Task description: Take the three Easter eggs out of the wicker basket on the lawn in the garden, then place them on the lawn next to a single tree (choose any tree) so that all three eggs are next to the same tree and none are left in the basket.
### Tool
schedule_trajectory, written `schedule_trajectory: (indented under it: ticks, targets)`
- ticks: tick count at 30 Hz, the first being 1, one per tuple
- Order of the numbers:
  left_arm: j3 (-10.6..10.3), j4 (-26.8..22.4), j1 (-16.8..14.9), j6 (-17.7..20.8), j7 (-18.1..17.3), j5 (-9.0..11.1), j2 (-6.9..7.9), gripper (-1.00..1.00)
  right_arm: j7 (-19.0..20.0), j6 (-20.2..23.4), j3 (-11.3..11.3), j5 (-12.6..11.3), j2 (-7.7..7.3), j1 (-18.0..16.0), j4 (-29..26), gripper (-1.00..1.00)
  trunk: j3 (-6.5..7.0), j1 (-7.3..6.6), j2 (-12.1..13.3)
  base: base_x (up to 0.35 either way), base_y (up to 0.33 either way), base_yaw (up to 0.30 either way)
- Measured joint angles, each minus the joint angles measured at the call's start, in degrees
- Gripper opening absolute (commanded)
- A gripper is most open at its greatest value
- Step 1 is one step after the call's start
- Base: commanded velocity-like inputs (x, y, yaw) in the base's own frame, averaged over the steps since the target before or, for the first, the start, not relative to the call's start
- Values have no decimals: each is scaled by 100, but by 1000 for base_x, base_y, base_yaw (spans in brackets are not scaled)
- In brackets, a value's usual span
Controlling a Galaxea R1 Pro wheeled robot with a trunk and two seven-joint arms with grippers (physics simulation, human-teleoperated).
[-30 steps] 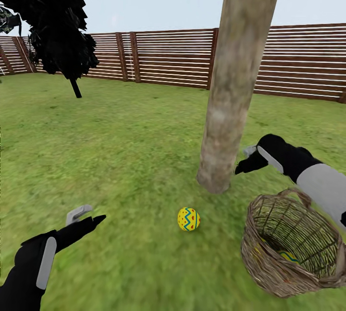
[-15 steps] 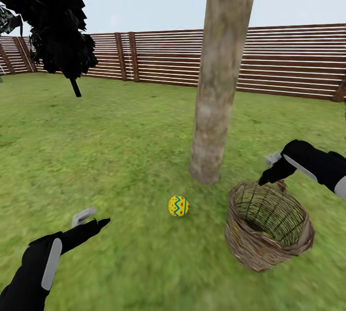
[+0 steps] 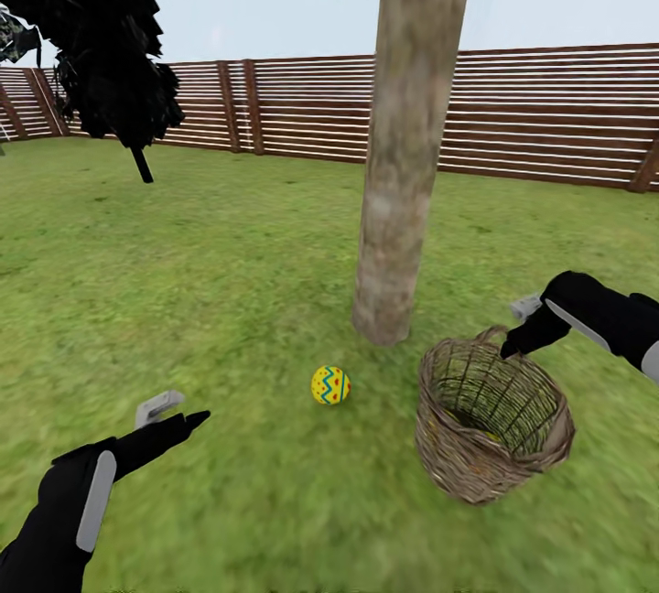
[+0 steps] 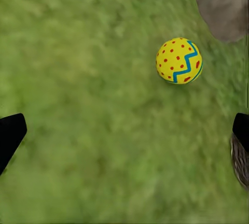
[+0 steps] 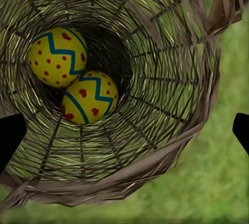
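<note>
Reaching into the wicker basket (image 3: 494,433) should go straight down: the right hand (image 3: 517,339), fingers apart, hovers over its rim, two Easter eggs (image 5: 89,96) inside, one egg (image 3: 330,385) already beside the tree (image 3: 403,172).

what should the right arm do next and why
Probably lower the open right gripper into the basket and close on one egg. Two eggs lie touching at its bottom, while only one egg lies on the lawn beside the tree. The gripper hangs just above the rim, holding nothing.
</note>
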Motion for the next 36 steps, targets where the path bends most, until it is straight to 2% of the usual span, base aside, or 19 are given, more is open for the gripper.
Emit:
schedule_trajectory:
  ticks: [15,17,20,21,23,24,26,27,30,31,32,33,34,36]
  targets:
    - [-28,-341,0,90,17,-7,-10,100,-20,-107,17,15,2,5,43,100,-333,39,-20,0,0,0]
    - [-38,-366,0,222,17,-6,-8,100,-32,-110,17,22,2,5,44,100,-377,44,-23,0,0,0]
    - [-49,-413,-38,753,25,2,7,100,-37,-114,17,22,3,6,45,100,-444,52,-27,0,0,0]
    - [-51,-508,-155,902,32,8,11,100,-38,-118,17,22,3,7,45,100,-465,54,-28,0,0,0]
    - [-53,-561,-645,1077,291,-9,9,100,-38,-138,17,23,6,5,43,100,-509,59,-31,0,0,0]
    - [-54,-243,-1007,1118,675,-15,5,100,-38,-143,17,22,8,5,40,100,-531,62,-32,0,0,0]
    - [-49,499,-1645,1146,1157,-13,-2,100,-37,-146,13,29,10,5,39,100,-576,67,-35,0,0,0]
    - [-50,1435,-2300,1159,1388,12,-8,100,-38,-147,16,30,12,8,41,100,-598,72,-34,0,0,0]
    - [-54,3093,-3638,1166,1520,56,-21,100,-41,-148,25,30,27,7,38,100,-664,77,-40,0,0,0]
    - [-58,4222,-4428,1165,1548,16,-23,100,-44,-145,31,29,38,6,37,100,-688,82,-40,0,0,0]
    - [-58,4563,-4941,1167,1558,81,-21,100,-47,-144,32,32,40,4,38,100,-708,82,-43,0,0,0]
    - [-57,5311,-5528,1168,1564,99,-19,100,-55,-142,33,35,43,2,37,100,-731,85,-44,0,0,0]
    - [-36,5747,-5905,1170,1556,83,-22,100,-73,-142,31,33,46,1,37,100,-752,87,-46,0,0,0]
    - [-7,6137,-6305,1171,1544,48,-25,100,-124,-141,27,32,47,0,37,100,-797,92,-49,0,0,0]
